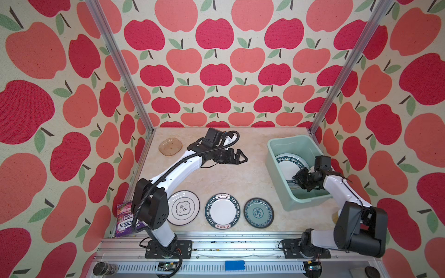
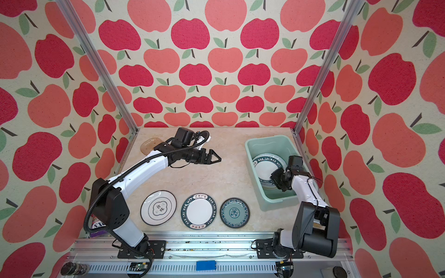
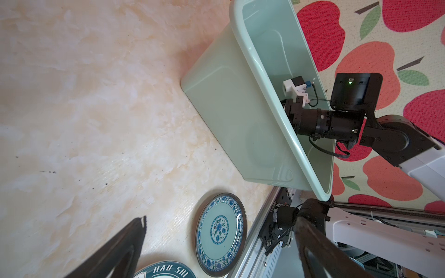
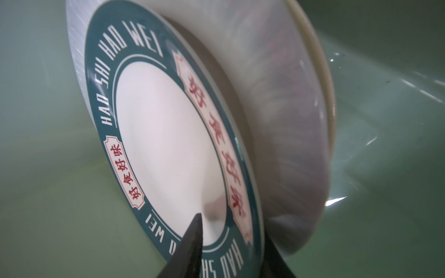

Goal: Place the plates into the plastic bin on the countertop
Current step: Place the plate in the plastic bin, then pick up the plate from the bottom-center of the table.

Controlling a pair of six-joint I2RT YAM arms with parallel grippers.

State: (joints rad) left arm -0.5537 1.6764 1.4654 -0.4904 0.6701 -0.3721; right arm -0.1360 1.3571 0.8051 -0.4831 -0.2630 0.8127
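Inside pale mint-green rectangular plastic bin (image 1: 309,202): white plate with dark-green lettered rim (image 4: 168,144), atop plain white plate (image 4: 277,108), rim between right gripper (image 1: 300,184) fingers (image 4: 190,245), slightly parted; gripped or loose, can't tell. Left gripper (image 1: 242,157) wide open, empty. On beige marbled countertop (image 1: 228,178), four: second lettered plate (image 1: 223,211), black-rimmed emblem plate (image 1: 184,208), teal patterned plate (image 1: 258,213), amber translucent dish (image 1: 170,145).

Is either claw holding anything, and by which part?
Left gripper: nothing. Right gripper straddles the rim of the green-lettered plate in the bin; grip cannot be told.
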